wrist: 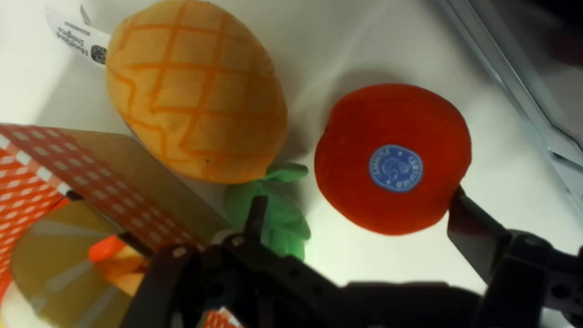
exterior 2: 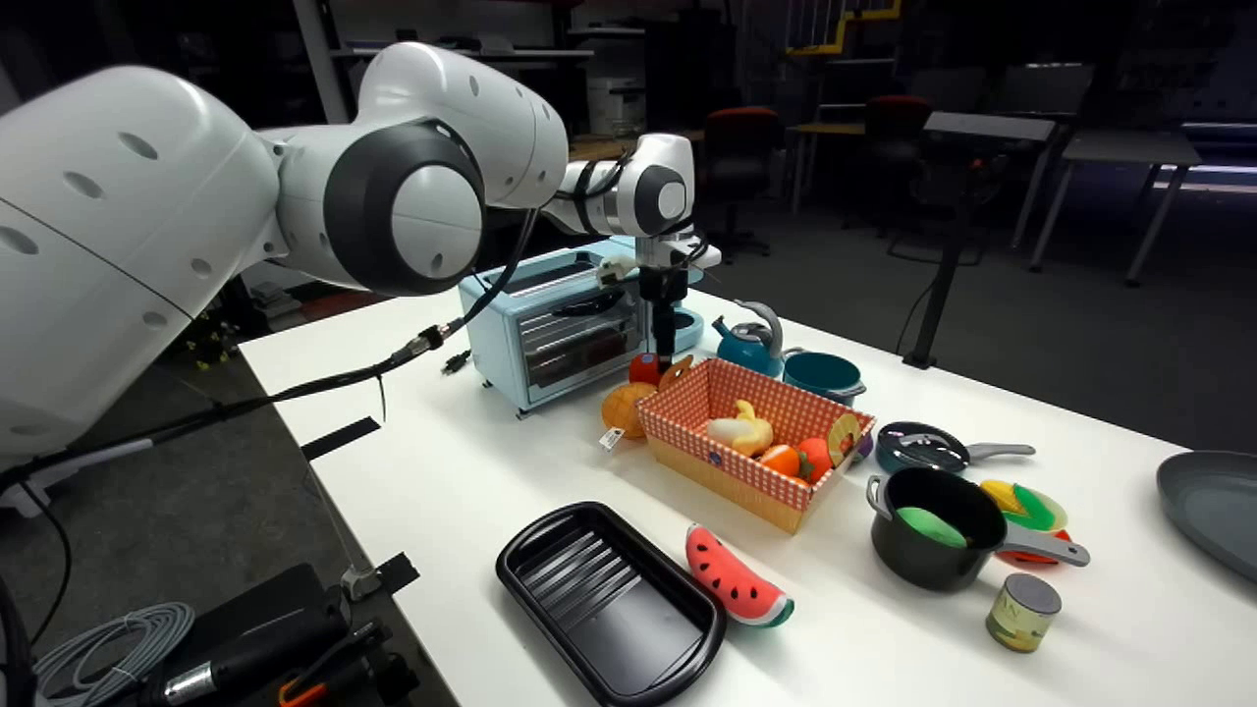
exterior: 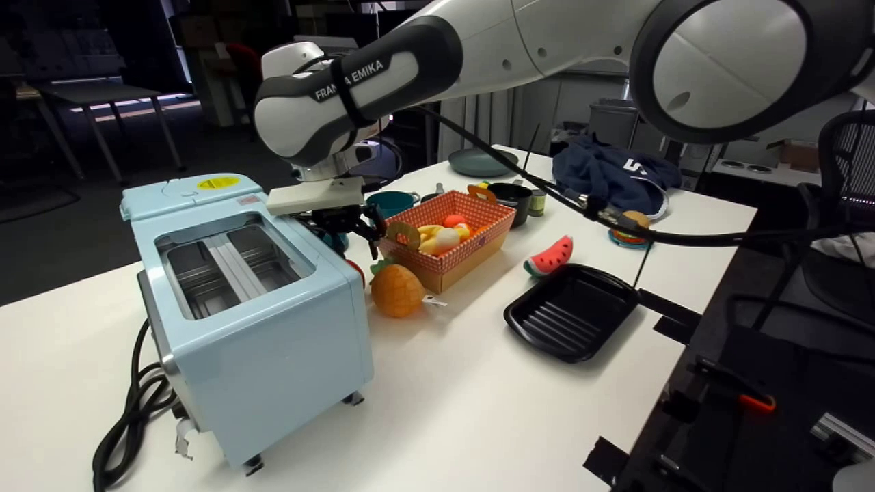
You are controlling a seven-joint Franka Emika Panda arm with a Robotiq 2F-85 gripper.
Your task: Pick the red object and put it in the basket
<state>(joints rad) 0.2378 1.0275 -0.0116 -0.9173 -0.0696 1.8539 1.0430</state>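
Narrow gaps separate pineapple [wrist: 196,91], red object [wrist: 391,159] and toaster [exterior: 273,342].

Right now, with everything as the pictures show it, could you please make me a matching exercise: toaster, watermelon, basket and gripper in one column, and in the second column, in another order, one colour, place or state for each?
1. Toaster
2. Watermelon
3. Basket
4. Gripper

A. jaws apart
B. banana inside
C. light blue
D. beside the black pan

Right pairs: 1-C, 2-D, 3-B, 4-A
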